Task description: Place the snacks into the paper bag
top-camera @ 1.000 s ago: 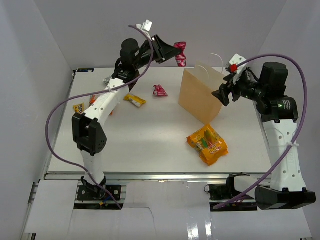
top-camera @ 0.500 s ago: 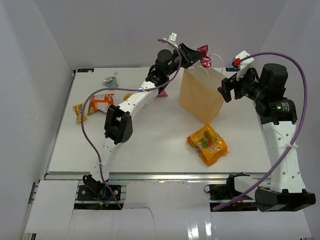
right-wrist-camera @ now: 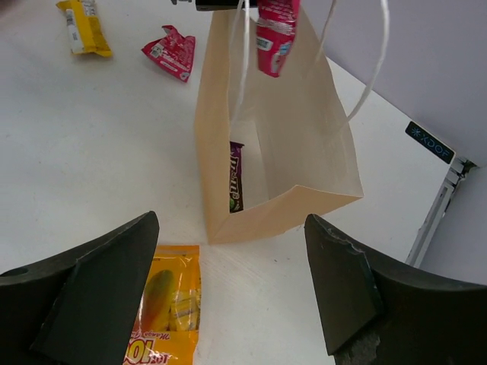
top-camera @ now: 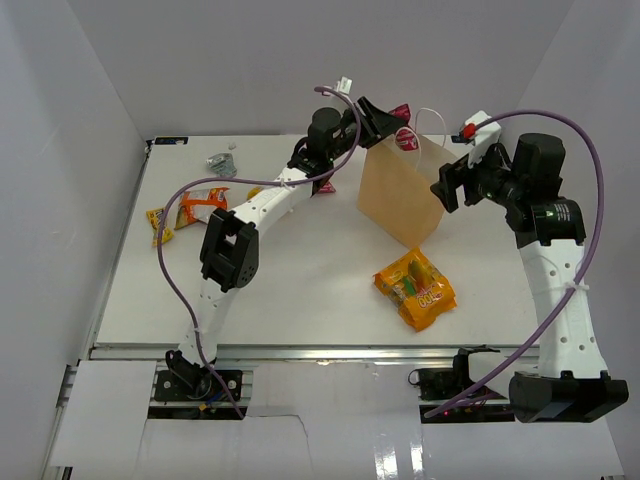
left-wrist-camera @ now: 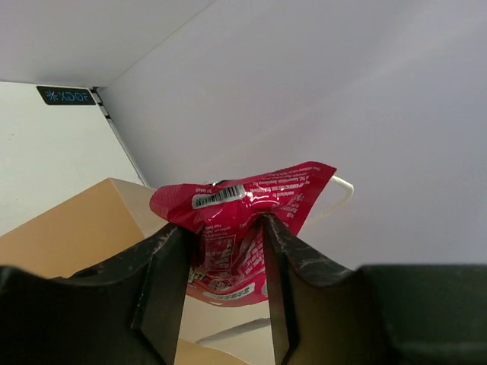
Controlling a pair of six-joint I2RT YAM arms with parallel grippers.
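Left pincer (top-camera: 385, 120) pinches a pink wrapper (top-camera: 403, 135) over the paper bag (top-camera: 400, 195), seen from above. Its wrist camera shows the pink wrapper (left-wrist-camera: 243, 199) clamped. Right pincer (right-wrist-camera: 230, 220), spread and empty, faces the bag, a purple bar (right-wrist-camera: 237, 179) inside. Letting go seems next.

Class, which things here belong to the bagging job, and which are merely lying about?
Job: paper bag; held pink wrapper in left pincer; purple bar; large orange bag; loose pink wrapper; yellow packet; orange-white bag; silver foil packet.
Lying about: black label.

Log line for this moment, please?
left gripper: holding crinkly pink snack packet over tan paper bag; right gripper: open; purple bar: in bag
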